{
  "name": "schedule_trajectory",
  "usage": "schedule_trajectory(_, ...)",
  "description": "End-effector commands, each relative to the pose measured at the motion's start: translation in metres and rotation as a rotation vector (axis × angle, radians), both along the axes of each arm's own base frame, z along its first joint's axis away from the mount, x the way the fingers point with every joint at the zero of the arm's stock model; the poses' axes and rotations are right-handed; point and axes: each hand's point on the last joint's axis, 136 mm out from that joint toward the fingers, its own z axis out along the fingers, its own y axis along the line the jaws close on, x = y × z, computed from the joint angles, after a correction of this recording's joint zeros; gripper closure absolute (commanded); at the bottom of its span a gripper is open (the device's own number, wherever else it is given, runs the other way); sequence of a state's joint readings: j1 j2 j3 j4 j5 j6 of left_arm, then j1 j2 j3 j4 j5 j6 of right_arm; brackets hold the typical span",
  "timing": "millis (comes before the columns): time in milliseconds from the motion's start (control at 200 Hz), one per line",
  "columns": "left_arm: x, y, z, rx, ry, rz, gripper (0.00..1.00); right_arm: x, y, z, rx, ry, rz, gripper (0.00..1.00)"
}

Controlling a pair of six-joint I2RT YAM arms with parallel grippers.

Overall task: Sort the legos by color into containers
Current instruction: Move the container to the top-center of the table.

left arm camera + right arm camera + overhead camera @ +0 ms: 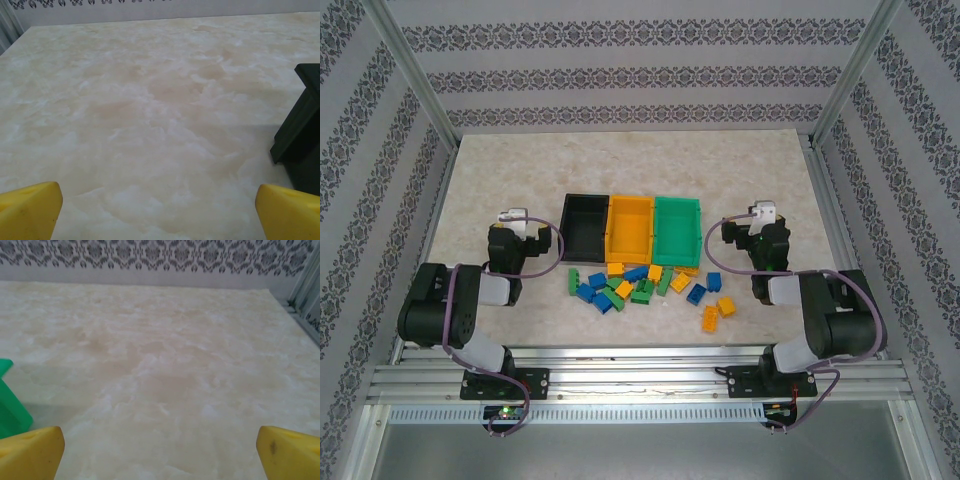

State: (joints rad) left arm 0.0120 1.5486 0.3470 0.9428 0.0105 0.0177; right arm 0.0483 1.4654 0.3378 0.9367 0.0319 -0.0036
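Left gripper [516, 218] hangs over the beige marbled tabletop [490, 170] just left of the black rectangular plastic bin [585, 228], its yellow fingertips [30, 210] spread wide with nothing between them; that bin's corner shows at the right edge of its wrist view. Right gripper [761, 214] hangs just right of the green plastic bin [677, 232], likewise wide apart and holding nothing. Between those two bins stands the yellow-orange plastic bin [629, 228], all three side by side in a row. Small studded plastic legos [623, 289] in blue, green and yellow-orange lie scattered on the table just in front of the bins, between the arms.
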Motion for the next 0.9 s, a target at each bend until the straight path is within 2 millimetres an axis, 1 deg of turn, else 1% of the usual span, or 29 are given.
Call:
schedule_trajectory(0, -0.002, -0.005, 0.029, -0.010, -0.057, -0.011, 0.01, -0.009, 0.000, 0.023, -0.025, -0.056, -0.017, 0.01)
schedule_trajectory(70, -0.003, -0.002, 0.037, -0.020, -0.041, 0.013, 0.01, -0.015, -0.002, 0.034, -0.025, -0.069, -0.036, 0.02)
schedule_trajectory(115, -0.005, 0.001, 0.041, -0.042, -0.019, 0.037, 0.01, -0.019, -0.007, 0.040, -0.007, -0.069, -0.070, 0.02)
schedule_trajectory(155, -0.007, 0.002, 0.045, -0.073, 0.005, 0.053, 0.01, -0.024, -0.014, 0.048, 0.048, -0.080, -0.121, 0.02)
schedule_trajectory(175, -0.008, 0.001, 0.047, -0.087, 0.015, 0.056, 0.01, -0.028, -0.018, 0.047, 0.083, -0.067, -0.151, 0.02)
schedule_trajectory(205, -0.010, -0.001, 0.050, -0.114, 0.032, 0.057, 0.01, -0.033, -0.021, 0.051, 0.148, -0.075, -0.178, 0.02)
schedule_trajectory(240, -0.012, -0.002, 0.053, -0.156, 0.053, 0.064, 0.01, -0.036, -0.016, 0.055, 0.191, -0.067, -0.147, 0.02)
schedule_trajectory(245, -0.012, -0.003, 0.054, -0.162, 0.055, 0.063, 0.01, -0.036, -0.016, 0.058, 0.197, -0.073, -0.140, 0.02)
schedule_trajectory(265, -0.014, -0.005, 0.057, -0.180, 0.062, 0.056, 0.01, -0.038, -0.011, 0.056, 0.209, -0.038, -0.115, 0.02)
schedule_trajectory(275, -0.014, -0.007, 0.058, -0.191, 0.064, 0.051, 0.01, -0.036, -0.009, 0.064, 0.215, -0.037, -0.104, 0.02)
schedule_trajectory(290, -0.015, -0.009, 0.060, -0.208, 0.068, 0.039, 0.01, -0.035, -0.006, 0.066, 0.220, -0.013, -0.089, 0.02)
schedule_trajectory(340, -0.016, -0.022, 0.065, -0.262, 0.083, -0.028, 0.01, -0.035, 0.006, 0.066, 0.241, 0.092, -0.046, 0.02)
schedule_trajectory(395, -0.019, -0.037, 0.067, -0.314, 0.150, -0.092, 0.01, -0.035, 0.019, 0.064, 0.271, 0.175, 0.000, 0.02)
schedule_trajectory(410, -0.019, -0.039, 0.068, -0.328, 0.169, -0.098, 0.01, -0.036, 0.023, 0.061, 0.284, 0.202, 0.015, 0.02)
schedule_trajectory(485, -0.027, -0.051, 0.059, -0.421, 0.293, -0.114, 0.01, -0.041, 0.047, 0.053, 0.364, 0.322, 0.102, 0.02)
schedule_trajectory(530, -0.033, -0.061, 0.050, -0.492, 0.358, -0.128, 0.00, -0.047, 0.062, 0.043, 0.388, 0.404, 0.144, 0.02)
schedule_trajectory(605, -0.043, -0.077, 0.040, -0.588, 0.429, -0.173, 0.00, -0.059, 0.087, 0.029, 0.361, 0.530, 0.205, 0.02)
schedule_trajectory(675, -0.051, -0.083, 0.030, -0.635, 0.476, -0.177, 0.00, -0.071, 0.103, 0.013, 0.321, 0.641, 0.240, 0.02)
schedule_trajectory(710, -0.054, -0.083, 0.024, -0.641, 0.505, -0.169, 0.00, -0.076, 0.110, 0.006, 0.326, 0.684, 0.253, 0.02)
schedule_trajectory(784, -0.061, -0.084, 0.013, -0.640, 0.570, -0.158, 0.00, -0.081, 0.116, -0.007, 0.363, 0.743, 0.249, 0.04)
schedule_trajectory(894, -0.065, -0.093, 0.000, -0.674, 0.653, -0.179, 0.00, -0.080, 0.115, -0.023, 0.361, 0.788, 0.211, 0.07)
